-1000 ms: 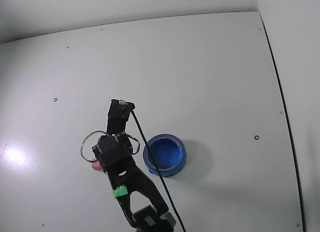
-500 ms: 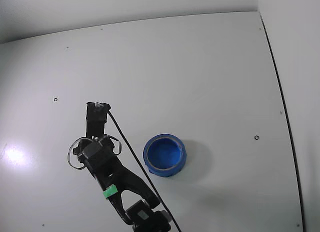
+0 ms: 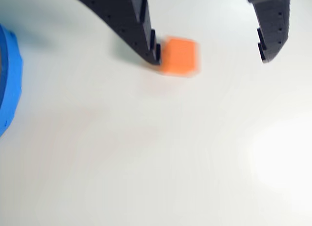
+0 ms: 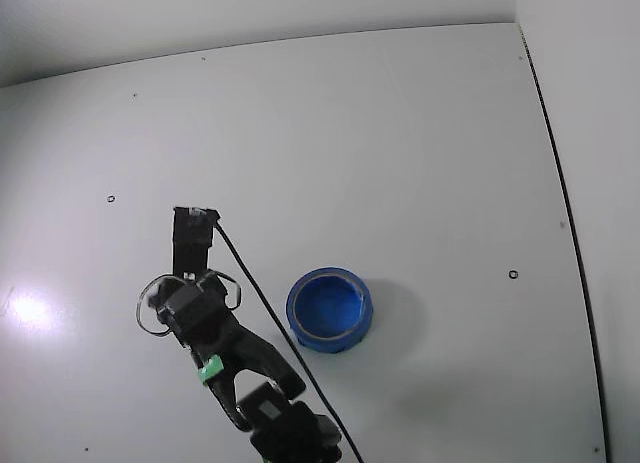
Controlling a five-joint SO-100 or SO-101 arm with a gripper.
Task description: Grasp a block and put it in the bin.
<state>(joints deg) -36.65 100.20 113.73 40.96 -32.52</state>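
In the wrist view the block point(image 3: 179, 56), a small orange-red cube, lies on the white table between my gripper's point(image 3: 209, 59) black fingers. It lies below the tip of the left finger point(image 3: 141, 35); the right finger point(image 3: 272, 30) stands well apart from it. The jaws are open and hold nothing. The blue bin point(image 3: 9, 84) shows only as a rim at the left edge. In the fixed view the bin point(image 4: 330, 310) is a round blue bowl right of the arm, and my gripper point(image 4: 194, 223) points down at the table to its upper left. The block is hidden there.
The white table point(image 4: 400, 143) stretches far behind and to the right of the bin. A black cable point(image 4: 270, 313) runs along the arm past the bin's left side. A wall edge point(image 4: 560, 183) bounds the table on the right.
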